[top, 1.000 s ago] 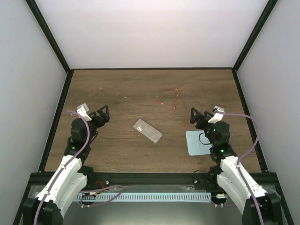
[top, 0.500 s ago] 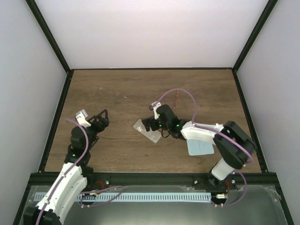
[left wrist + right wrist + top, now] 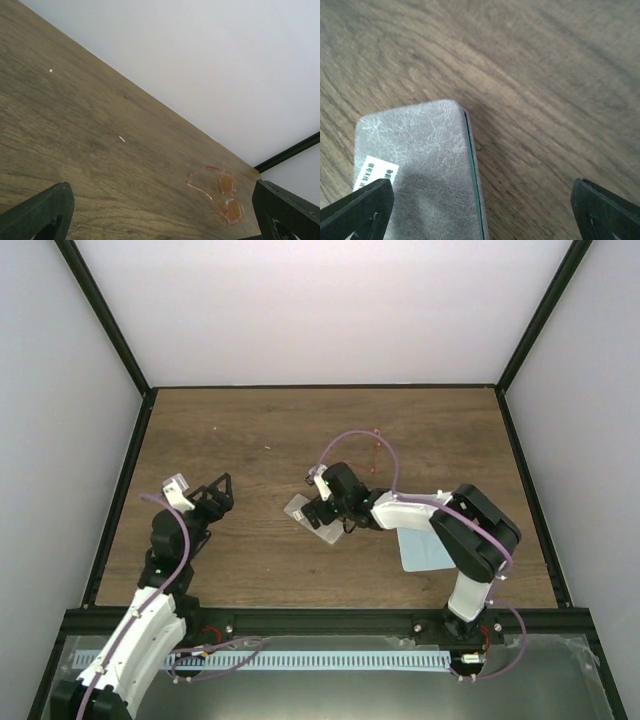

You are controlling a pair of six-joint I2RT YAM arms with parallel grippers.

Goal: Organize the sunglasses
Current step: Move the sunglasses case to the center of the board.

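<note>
- Sunglasses (image 3: 217,192) lie on the wooden table (image 3: 250,430), beyond the grey glasses case (image 3: 420,165) and to its right. The right arm's purple cable (image 3: 350,437) arches across them in the top view, and a pale blue cloth (image 3: 425,548) lies right of the case.
- Right gripper (image 3: 481,212) hangs over the case, jaws wide apart. The left gripper (image 3: 160,220), left of the case, is also spread — the red frame sits well clear of both.
- The frame's front runs roughly near-to-far, with the temple arms unfolded toward the case side.
</note>
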